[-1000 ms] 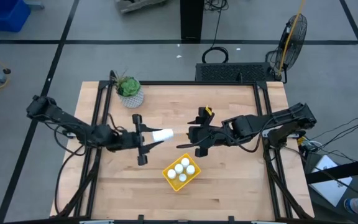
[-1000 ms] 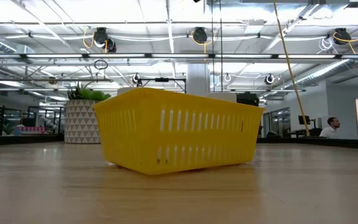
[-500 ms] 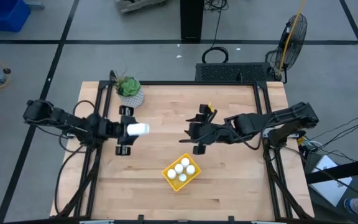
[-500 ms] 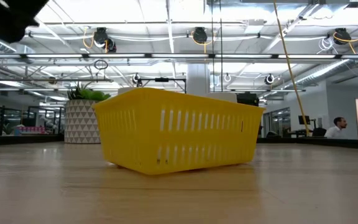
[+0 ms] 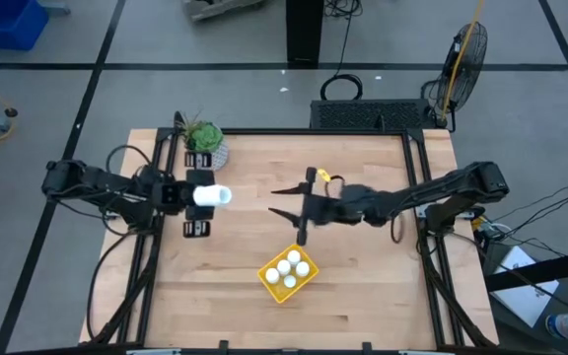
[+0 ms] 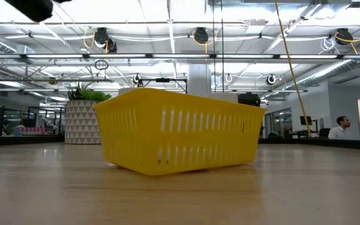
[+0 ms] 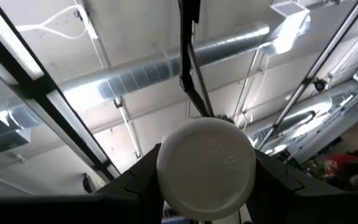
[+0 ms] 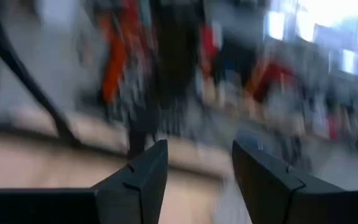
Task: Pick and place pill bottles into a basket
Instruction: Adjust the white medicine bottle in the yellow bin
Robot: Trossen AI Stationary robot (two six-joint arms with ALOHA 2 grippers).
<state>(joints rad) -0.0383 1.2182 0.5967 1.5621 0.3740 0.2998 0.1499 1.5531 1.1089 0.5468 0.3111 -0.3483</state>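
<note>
Wooden table (image 5: 363, 286) fills the middle of the high view, set on a grey floor with a fan and cables beyond its far edge. On it, toward the near side and about centre, sits the yellow basket (image 5: 288, 274), turned at an angle, with five pill bottles (image 5: 290, 267) standing inside, white caps up. A white speckled plant pot (image 5: 208, 150) stands at the far left corner.

By my reading the job is mostly done: five of the bottles are in and one is left. That sixth bottle (image 5: 211, 196) is clamped in the left gripper (image 5: 197, 196), held over the table's left side, well apart from the basket. It has yet to be carried across and let go into the free space at the basket's near end.

The right gripper (image 5: 296, 201) hangs over the table's centre, just beyond the basket, fingers spread and holding nothing.

Each view adds something. The low view shows the basket's (image 6: 179, 130) slotted wall and the pot behind it, but none of the bottles inside (the wall hides them). The left wrist view looks up at ceiling ducts, with the held bottle's (image 7: 206, 168) round end filling the space between the fingers. The right wrist view confirms the empty gap between its own dark fingers (image 8: 143, 172).
</note>
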